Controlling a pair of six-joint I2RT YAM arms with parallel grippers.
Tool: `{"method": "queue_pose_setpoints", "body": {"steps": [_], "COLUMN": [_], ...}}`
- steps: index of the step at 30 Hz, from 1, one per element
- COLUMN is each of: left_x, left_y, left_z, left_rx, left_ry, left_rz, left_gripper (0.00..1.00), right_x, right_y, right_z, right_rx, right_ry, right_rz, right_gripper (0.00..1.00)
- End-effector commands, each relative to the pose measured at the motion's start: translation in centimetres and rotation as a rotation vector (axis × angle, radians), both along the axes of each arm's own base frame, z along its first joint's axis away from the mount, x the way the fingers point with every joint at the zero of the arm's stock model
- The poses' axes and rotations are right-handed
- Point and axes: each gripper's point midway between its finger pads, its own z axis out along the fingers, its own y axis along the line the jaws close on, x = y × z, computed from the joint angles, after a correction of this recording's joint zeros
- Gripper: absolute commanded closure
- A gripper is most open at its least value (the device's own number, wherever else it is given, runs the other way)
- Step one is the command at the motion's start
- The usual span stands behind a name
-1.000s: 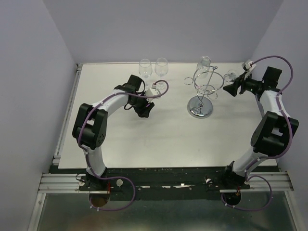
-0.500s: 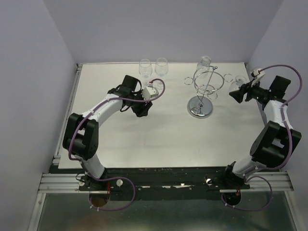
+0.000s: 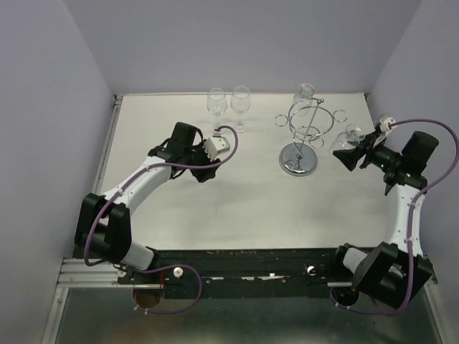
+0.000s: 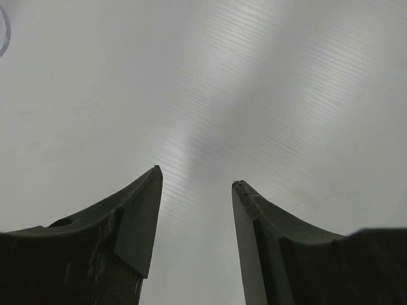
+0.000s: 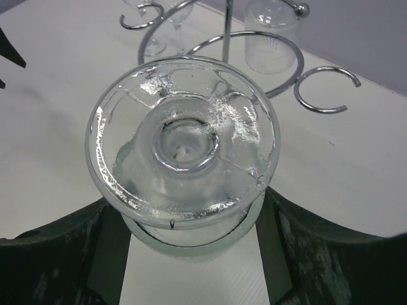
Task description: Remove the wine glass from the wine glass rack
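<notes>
The chrome wine glass rack (image 3: 299,136) stands on its disc base at the back right of the table, and its ring and loops show in the right wrist view (image 5: 222,44). One wine glass (image 3: 305,92) still hangs on its far side (image 5: 270,38). My right gripper (image 3: 346,153) is shut on a clear wine glass (image 3: 353,132), held clear of the rack to its right. In the right wrist view the glass's round foot (image 5: 184,140) faces me, with the bowl between the fingers of the gripper (image 5: 191,254). My left gripper (image 3: 203,170) is open and empty above bare table (image 4: 196,175).
Two wine glasses (image 3: 216,100) (image 3: 240,100) stand upright at the back of the white table, left of the rack. Lilac walls close the table in at the back and both sides. The right arm runs close along the right wall.
My right gripper has pulled the wine glass away from the rack, to the right and nearer. My left arm has risen a little higher above the table.
</notes>
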Motion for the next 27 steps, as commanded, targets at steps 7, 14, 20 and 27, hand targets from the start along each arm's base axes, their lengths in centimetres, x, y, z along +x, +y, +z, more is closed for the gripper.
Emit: {"method": "queue_pose_setpoints", "body": {"steps": [7,14,20,27], "left_x": [-0.5,-2.6,-3.5,-4.5], "left_y": [-3.0,-4.2,-4.6,-5.4], "left_z": [10.6,17.1,21.5,24.2], "left_rx": [-0.287,-0.472,-0.415,-0.177], "left_ry": [-0.317,-0.578,-0.711,-0.863], "left_rz": [-0.078,-0.076,-0.117,-0.342], "left_gripper": [0.38,0.37,0.37,0.37], "right_x": [-5.6,-6.8,-7.3,-7.2], "right_y": [6.6,12.5,18.1,24.2], "right_z": [6.4,7.4,5.9,4.9], "right_rx": [-0.018,-0.039,0.037,0.146], "right_ry": [-0.042,0.023,0.125,0.19], "right_rz": [0.111,0.303,0.515,0.631], "right_gripper": [0.62,0.79,0.99,0.99]}}
